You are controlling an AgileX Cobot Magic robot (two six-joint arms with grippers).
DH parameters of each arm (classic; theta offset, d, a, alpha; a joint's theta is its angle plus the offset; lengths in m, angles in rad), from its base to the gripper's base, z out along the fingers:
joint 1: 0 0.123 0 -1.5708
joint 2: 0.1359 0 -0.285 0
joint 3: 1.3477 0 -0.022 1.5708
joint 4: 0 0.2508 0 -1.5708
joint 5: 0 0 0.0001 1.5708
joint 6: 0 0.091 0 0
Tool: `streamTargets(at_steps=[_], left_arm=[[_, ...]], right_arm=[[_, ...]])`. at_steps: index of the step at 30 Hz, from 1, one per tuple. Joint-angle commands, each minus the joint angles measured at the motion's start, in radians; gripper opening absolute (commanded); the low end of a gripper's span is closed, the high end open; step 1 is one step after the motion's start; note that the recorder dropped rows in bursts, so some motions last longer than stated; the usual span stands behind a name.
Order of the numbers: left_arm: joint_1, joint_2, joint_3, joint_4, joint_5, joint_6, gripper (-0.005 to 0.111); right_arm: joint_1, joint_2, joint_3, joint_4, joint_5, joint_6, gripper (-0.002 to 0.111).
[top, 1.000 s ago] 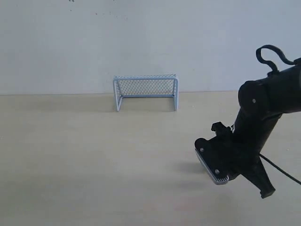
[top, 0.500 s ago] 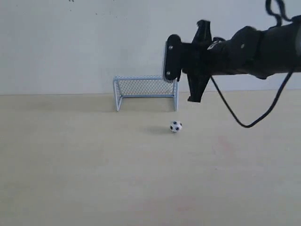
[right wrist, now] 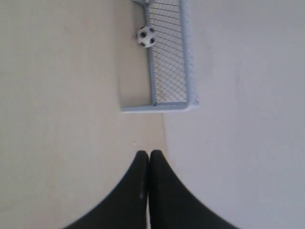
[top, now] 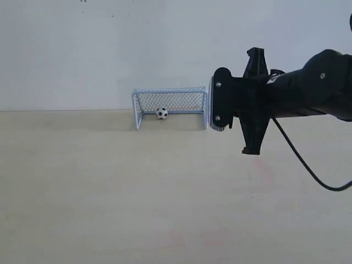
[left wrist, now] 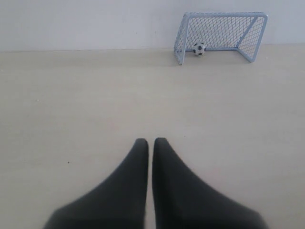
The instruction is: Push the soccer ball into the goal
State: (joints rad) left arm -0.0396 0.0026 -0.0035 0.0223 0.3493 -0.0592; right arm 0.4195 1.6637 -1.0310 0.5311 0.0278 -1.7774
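Clenched on nothing, the right pincer (right wrist: 148, 153) shows its two black fingers pressed together. Its arm (top: 308, 91) is held off the table (top: 110, 192) and is just to the right of the right post of the goal (top: 169, 89) in the exterior view. The left pincer (left wrist: 150, 142) is likewise closed and empty (only a hairline slit between its fingers), low over the table and well apart from the goal. The soccer ball (top: 161, 113) sits inside the goal, left of centre, on the table.
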Motion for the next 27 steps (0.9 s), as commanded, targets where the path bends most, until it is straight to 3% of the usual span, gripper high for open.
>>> streamTargets(at_steps=[1,15,27], left_arm=[[0.001,-0.003,0.004,0.001,-0.005,0.003,0.004],[0.001,-0.003,0.004,0.001,-0.005,0.003,0.004],[0.001,-0.003,0.004,0.001,-0.005,0.003,0.004]], right_arm=[[-0.003,-0.049,0.056,0.002,0.126,-0.004,0.000],[-0.003,-0.107,0.084,0.002,0.751,0.293,0.000],[-0.003,-0.107,0.084,0.014,0.773,0.332,0.000]])
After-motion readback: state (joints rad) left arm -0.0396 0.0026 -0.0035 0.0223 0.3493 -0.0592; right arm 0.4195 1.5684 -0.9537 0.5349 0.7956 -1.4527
